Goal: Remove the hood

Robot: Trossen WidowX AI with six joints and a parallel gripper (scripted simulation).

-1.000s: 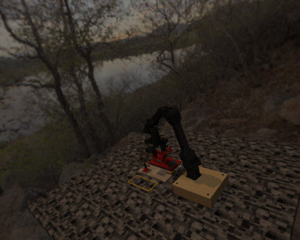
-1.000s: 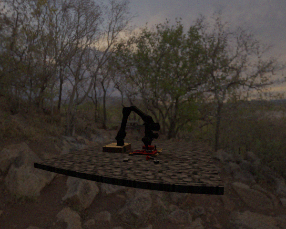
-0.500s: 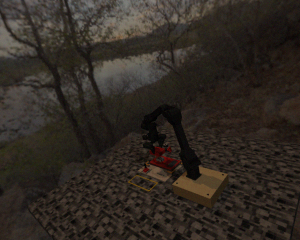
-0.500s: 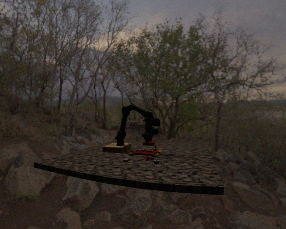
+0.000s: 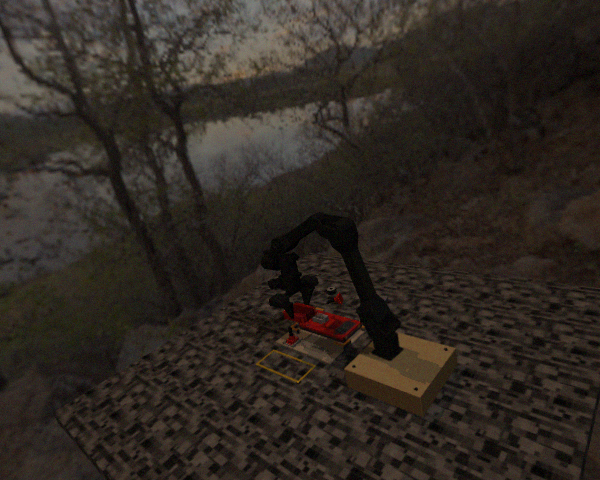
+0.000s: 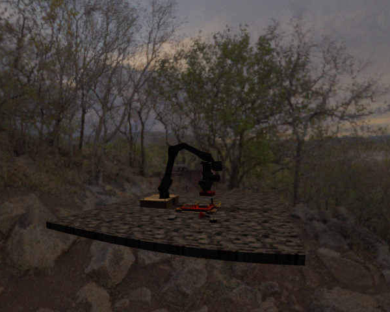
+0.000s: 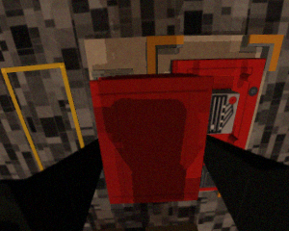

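The hood, a red panel (image 5: 304, 313) (image 6: 207, 194) (image 7: 151, 154), is off the car and in the air. My gripper (image 5: 300, 307) (image 6: 207, 190) (image 7: 151, 141) is shut on it, one black finger at each long side. The red toy car (image 5: 336, 326) (image 6: 197, 207) (image 7: 249, 108) stands below, its grey engine block uncovered. In the wrist view the hood hides the car's left part. The marked area, a yellow outline (image 5: 294, 358) (image 7: 34, 67), lies on the table, left of the hood in the wrist view. It cannot be made out in the exterior view.
The car stands on a pale board (image 5: 316, 347) (image 7: 111, 53) with orange corner brackets (image 7: 153, 58). A red part with a black knob (image 5: 291, 339) stands on the board near the marked area. A small red part (image 5: 338, 298) (image 6: 201, 214) and a black round part (image 6: 212, 220) lie on the car's other side.
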